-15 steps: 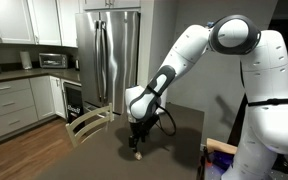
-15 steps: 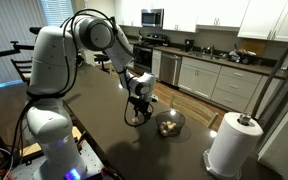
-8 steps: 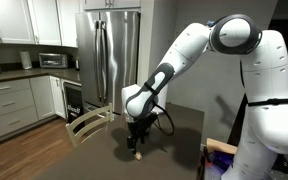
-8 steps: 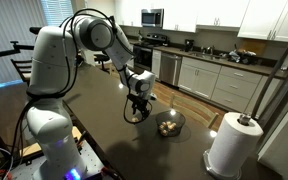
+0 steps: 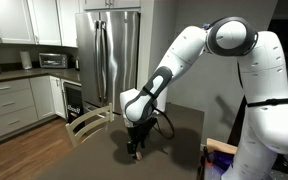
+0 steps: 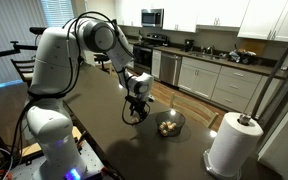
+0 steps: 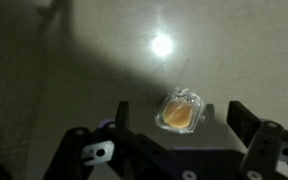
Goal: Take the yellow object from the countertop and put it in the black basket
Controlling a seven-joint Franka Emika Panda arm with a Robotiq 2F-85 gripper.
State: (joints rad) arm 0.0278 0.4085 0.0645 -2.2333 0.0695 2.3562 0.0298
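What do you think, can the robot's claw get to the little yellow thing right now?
Probably yes. In the wrist view the yellow object lies on the countertop, in the gap between the open fingers of the gripper, and nothing shows in the way.

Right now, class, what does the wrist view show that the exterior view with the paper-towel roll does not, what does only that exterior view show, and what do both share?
Only the wrist view shows the yellow object up close, a translucent lump lying on the countertop, and a bright glare spot beyond it. Only the exterior view shows the whole black basket, the paper-towel roll and the kitchen cabinets. Both show the gripper low over the dark countertop; the wrist view shows it open, astride the object.
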